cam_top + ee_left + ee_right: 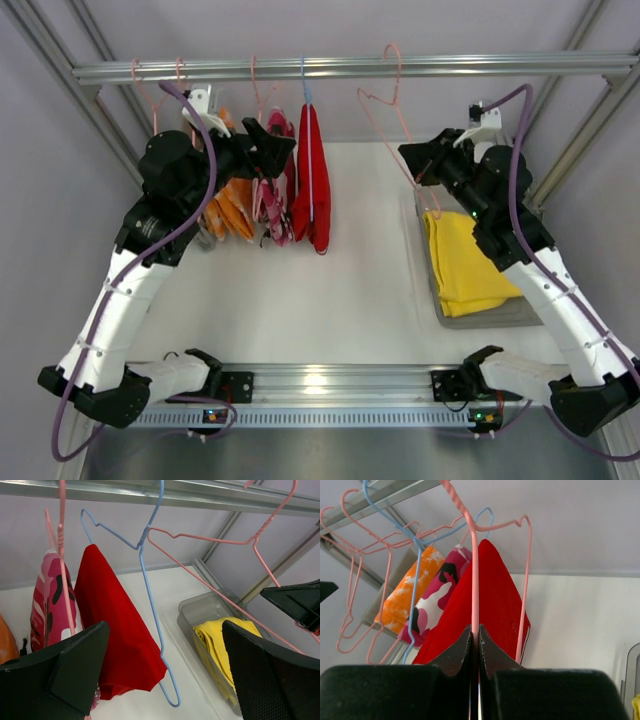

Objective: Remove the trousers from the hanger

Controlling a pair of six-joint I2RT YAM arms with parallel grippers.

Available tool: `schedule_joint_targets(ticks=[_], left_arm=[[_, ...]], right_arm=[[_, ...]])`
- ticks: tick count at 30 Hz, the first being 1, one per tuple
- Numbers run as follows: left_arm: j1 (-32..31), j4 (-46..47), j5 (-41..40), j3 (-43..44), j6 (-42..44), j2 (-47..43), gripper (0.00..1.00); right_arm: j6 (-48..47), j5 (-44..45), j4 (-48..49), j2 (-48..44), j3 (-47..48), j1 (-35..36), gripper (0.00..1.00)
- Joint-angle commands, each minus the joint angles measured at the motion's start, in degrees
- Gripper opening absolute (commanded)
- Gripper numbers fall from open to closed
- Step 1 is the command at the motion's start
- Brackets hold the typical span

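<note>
The yellow trousers (462, 262) lie folded in a grey bin (500, 315) on the right of the table, off the hanger; the left wrist view shows the trousers (220, 640) in the same bin (200, 605). The pale pink hanger (398, 60) hangs bare from the rail, tilted toward the right arm. My right gripper (412, 158) is shut on the hanger's thin wire (474, 580), which runs up from between the gripper's jaws (475, 627). My left gripper (275, 140) is open beside the hanging garments, and nothing sits between its jaws (165, 625).
An aluminium rail (350, 68) spans the back. From it hang a red garment (312, 180) on a blue hanger (150, 605), a pink camouflage garment (275, 200) and an orange tie-dye garment (230, 210). Pink hangers dangle at the far left.
</note>
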Motion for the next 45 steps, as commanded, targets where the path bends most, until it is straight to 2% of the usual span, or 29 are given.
schedule_joint_targets(ticks=[1,7,15,22,28,31,32,34,35,36,39,42,45], left_arm=[[0.99,-0.83,-0.73,0.69,-0.56,-1.43,0.99],[2.48,-3.20,0.41,0.43,-0.74,-1.26,0.99],[3.19,-4.87,0.23,0.95,-0.74,0.76,0.99],[5.82,-9.18,5.06,3.85,-1.18,2.96,0.99],[6.44,-11.03,7.26,3.68,-0.30,2.78,0.99],[7.05,-13.30,8.31,3.68,0.66,3.13,0.99],[7.40,-14.18,9.01,4.37,1.10,3.66,0.99],[8.02,-16.90,10.42,5.25,1.89,4.19,0.99],[8.11,-17.79,10.95,6.04,3.20,4.45,0.99],[8.20,-18.75,11.56,6.66,4.09,4.54,0.99],[8.11,-23.50,12.71,9.21,8.39,4.89,0.99],[8.20,-27.98,9.39,10.62,13.66,4.46,0.99],[8.11,-28.70,3.24,9.57,17.18,1.91,0.99]], right_arm=[[-1.59,8.34,7.85,0.45,1.50,2.75,0.00],[-2.20,13.10,12.51,1.24,0.70,4.43,0.00],[-3.16,13.28,11.03,5.28,4.93,5.39,0.00],[-3.08,14.34,11.37,7.92,0.80,7.06,0.00],[-2.46,11.79,11.46,7.31,-2.54,8.38,0.00],[-2.90,9.69,11.63,6.43,-3.51,8.47,0.25],[-2.99,9.07,11.46,6.17,-3.60,8.47,0.51],[-3.60,8.19,9.79,4.77,-3.25,8.47,0.76],[-3.95,8.19,9.00,3.97,-3.07,8.47,0.96],[-4.65,8.62,6.56,3.10,-3.16,8.47,0.99],[-8.78,9.76,3.64,-2.35,-4.21,8.47,1.00],[-14.14,10.64,-0.22,-9.81,-6.58,8.38,1.00],[-19.85,12.74,-5.23,-17.11,-8.87,7.69,1.00]])
